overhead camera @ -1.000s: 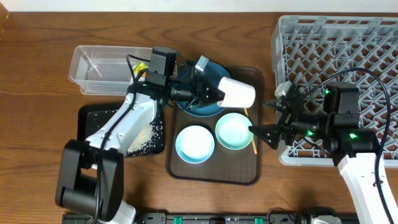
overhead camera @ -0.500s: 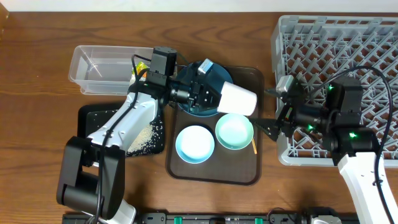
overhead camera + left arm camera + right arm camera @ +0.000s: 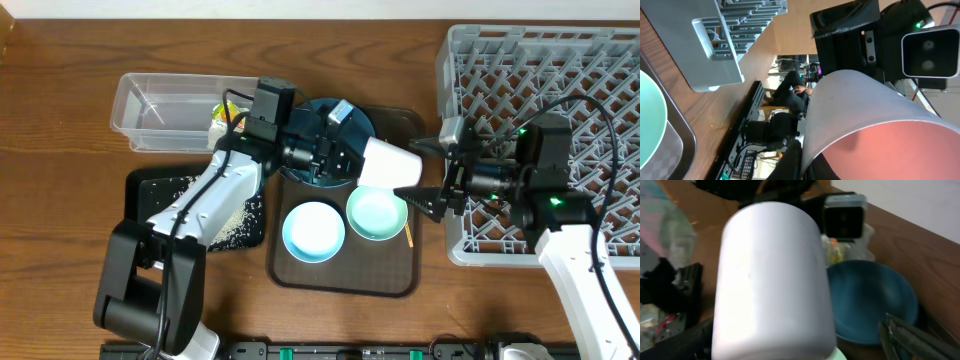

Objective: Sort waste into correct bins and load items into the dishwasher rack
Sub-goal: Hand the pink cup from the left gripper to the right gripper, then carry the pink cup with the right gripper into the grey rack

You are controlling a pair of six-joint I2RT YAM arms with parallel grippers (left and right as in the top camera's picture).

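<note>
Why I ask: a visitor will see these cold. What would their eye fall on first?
Most striking is the small white cup, held sideways above the brown tray by the left gripper, the right gripper's open fingers spread at its free end. Next comes the large grey rack on the right, then the mint-green bowl and white blue-rimmed bowl on the tray.

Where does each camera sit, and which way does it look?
Overhead: fixed above the table, looking straight down on brown tray, grey rack and both arms; the left gripper holds a cup toward the open right gripper.
Left wrist: on the left arm, looking past the cup at the right arm's camera and the rack; own fingers barely show.
Right wrist: on the right arm, facing the cup and dark blue bowl; one own finger lower right.
Shared: all three see the cup.
</note>
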